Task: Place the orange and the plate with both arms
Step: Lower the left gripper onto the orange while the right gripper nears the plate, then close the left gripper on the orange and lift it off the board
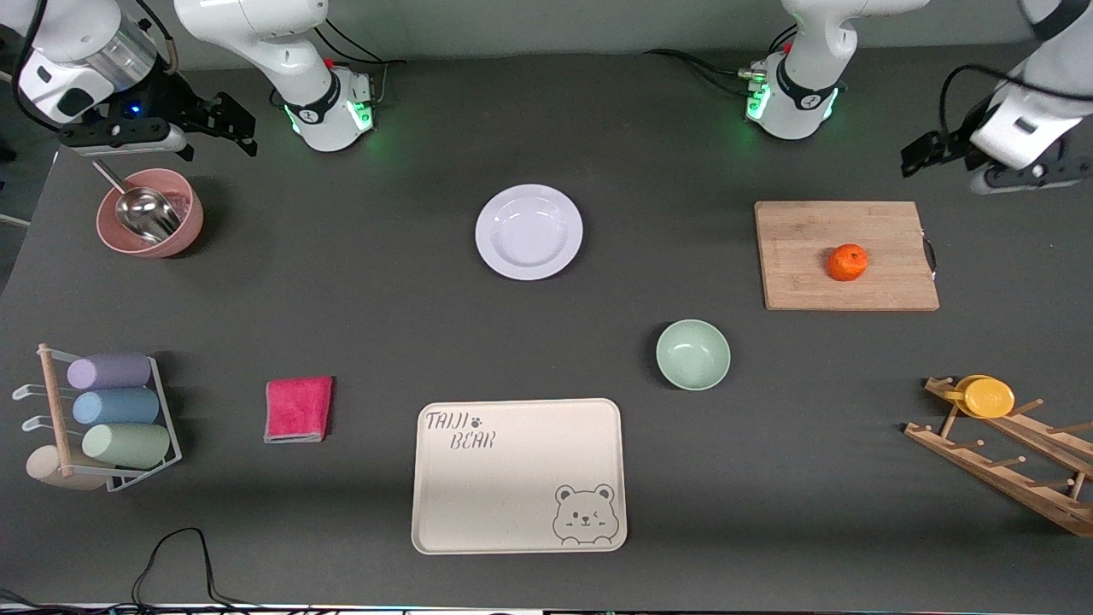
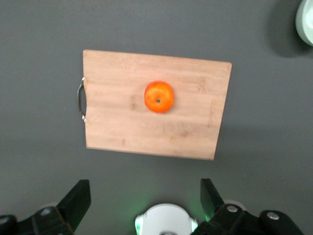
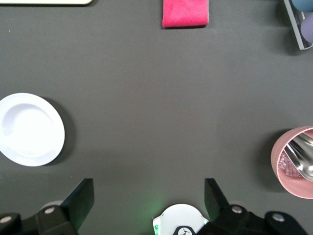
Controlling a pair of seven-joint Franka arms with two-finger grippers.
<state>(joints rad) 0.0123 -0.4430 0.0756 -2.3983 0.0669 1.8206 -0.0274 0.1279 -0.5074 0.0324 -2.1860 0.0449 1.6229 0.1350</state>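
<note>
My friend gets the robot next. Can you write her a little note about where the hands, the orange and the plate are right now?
Left gripper: open, empty, up at the left arm's end of the table, by the board.
Right gripper: open, empty, up near the pink bowl.
Orange: on the board, untouched.
Plate: mid-table, empty, farther from the camera than the green bowl.
Done: nothing yet.
Left: pick up and place both.

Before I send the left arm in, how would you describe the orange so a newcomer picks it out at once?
Find the wooden cutting board toward the left arm's end of the table. The orange sits alone on it, a small round bright-orange fruit. Do not confuse it with the yellow-orange mug on the wooden rack, nearer the front camera.
</note>
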